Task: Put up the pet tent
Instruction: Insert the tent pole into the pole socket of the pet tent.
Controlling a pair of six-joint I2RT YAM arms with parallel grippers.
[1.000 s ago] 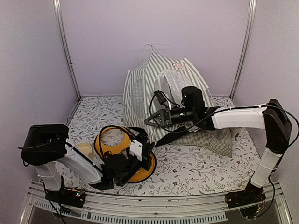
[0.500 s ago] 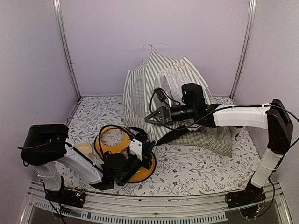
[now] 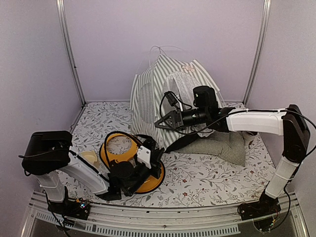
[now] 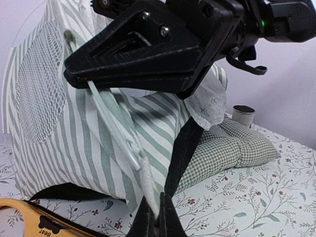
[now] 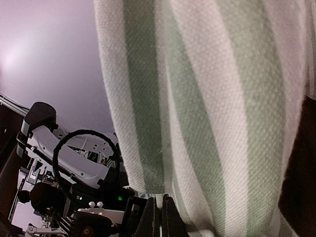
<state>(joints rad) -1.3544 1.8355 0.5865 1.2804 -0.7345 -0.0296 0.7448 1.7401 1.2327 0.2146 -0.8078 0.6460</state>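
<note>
The pet tent (image 3: 158,89), green-and-white striped, stands at the back centre with its round mesh window (image 4: 42,81) facing left. My right gripper (image 3: 158,124) is shut on a thin white pole (image 4: 106,121) at the tent's front edge, and striped fabric (image 5: 197,108) fills the right wrist view above the jaws (image 5: 159,213). In the left wrist view the same gripper (image 4: 74,69) hangs overhead. My left gripper (image 4: 158,219) sits low near the table (image 3: 207,177), shut on a white strap (image 4: 147,182) at the pole's lower end, by the tent's front corner (image 3: 149,144).
A green-checked cushion (image 3: 222,143) lies right of the tent, half under the right arm. A yellow ring-shaped object (image 3: 116,148) lies beside the left arm, with a cream bowl (image 3: 90,158) to its left. A small grey cup (image 4: 243,114) stands behind the cushion.
My right gripper has risen slightly and shifted toward the tent, still holding the pole. The left arm has not moved.
</note>
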